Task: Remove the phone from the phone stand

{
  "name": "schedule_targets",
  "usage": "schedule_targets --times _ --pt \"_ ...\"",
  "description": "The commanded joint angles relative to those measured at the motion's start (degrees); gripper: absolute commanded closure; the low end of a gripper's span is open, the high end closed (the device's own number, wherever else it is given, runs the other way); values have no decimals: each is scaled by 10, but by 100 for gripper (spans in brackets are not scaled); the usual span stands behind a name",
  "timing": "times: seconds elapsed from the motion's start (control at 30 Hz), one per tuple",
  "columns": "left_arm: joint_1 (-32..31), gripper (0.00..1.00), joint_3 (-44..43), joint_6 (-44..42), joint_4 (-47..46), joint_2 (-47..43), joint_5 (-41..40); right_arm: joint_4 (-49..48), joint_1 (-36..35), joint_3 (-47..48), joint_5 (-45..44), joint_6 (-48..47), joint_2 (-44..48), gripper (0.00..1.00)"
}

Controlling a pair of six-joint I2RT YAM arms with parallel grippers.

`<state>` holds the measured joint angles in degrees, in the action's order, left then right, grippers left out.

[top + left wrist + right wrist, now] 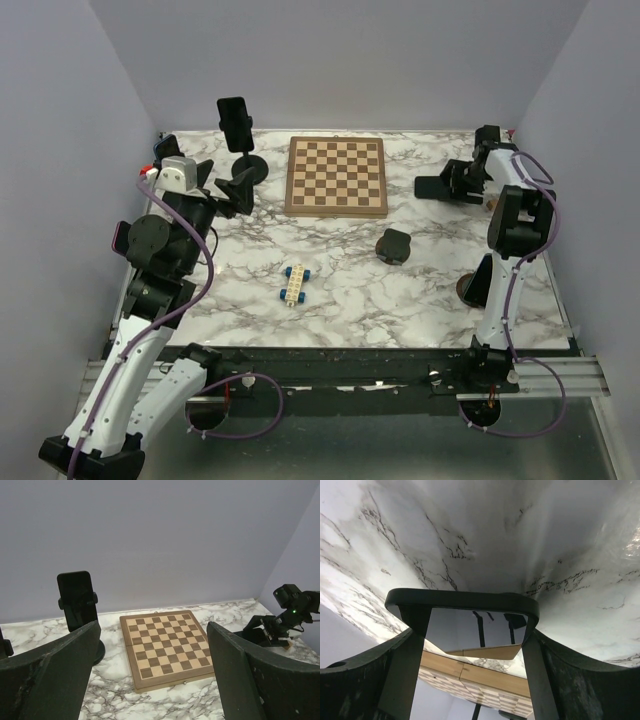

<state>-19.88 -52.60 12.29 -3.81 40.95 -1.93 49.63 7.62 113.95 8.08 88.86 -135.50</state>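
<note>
Left claw (241, 192) spread, phone (234, 120) upright

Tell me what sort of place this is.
Probably a robot test cell: a white marble-patterned table closed in by plain pale walls, two black-and-white robot arms bolted at its near edge, and unrelated props like a wooden chessboard and a black phone on a black stand.

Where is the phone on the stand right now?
In the overhead view the phone stands upright in its stand in the back left corner, just left of the chessboard and just beyond the left gripper's open jaws.
</note>
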Motion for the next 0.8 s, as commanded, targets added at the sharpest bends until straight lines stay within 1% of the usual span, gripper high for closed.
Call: schedule_targets --times 0.0,0.27,0.43,0.53,0.63,0.77 --pt "2 6 0 6 -7 5 -6 4 4 14 -17 -13 -21 90" --pt "3 8 1 2 -9 1 -8 -7 10 4 -30 -26 -34 69" --pt "4 7 1 1 -9 3 -7 -19 12 -2 -41 -44 -34 46" --pt "5 8 2 1 -9 4 -8 -22 12 -4 -52 -50 -31 33" --pt "5 7 2 0 -9 3 -9 -32 13 -12 -53 -52 -27 25" --pt "5 7 3 2 -11 5 -7 -45 14 -20 -43 -59 -25 17"
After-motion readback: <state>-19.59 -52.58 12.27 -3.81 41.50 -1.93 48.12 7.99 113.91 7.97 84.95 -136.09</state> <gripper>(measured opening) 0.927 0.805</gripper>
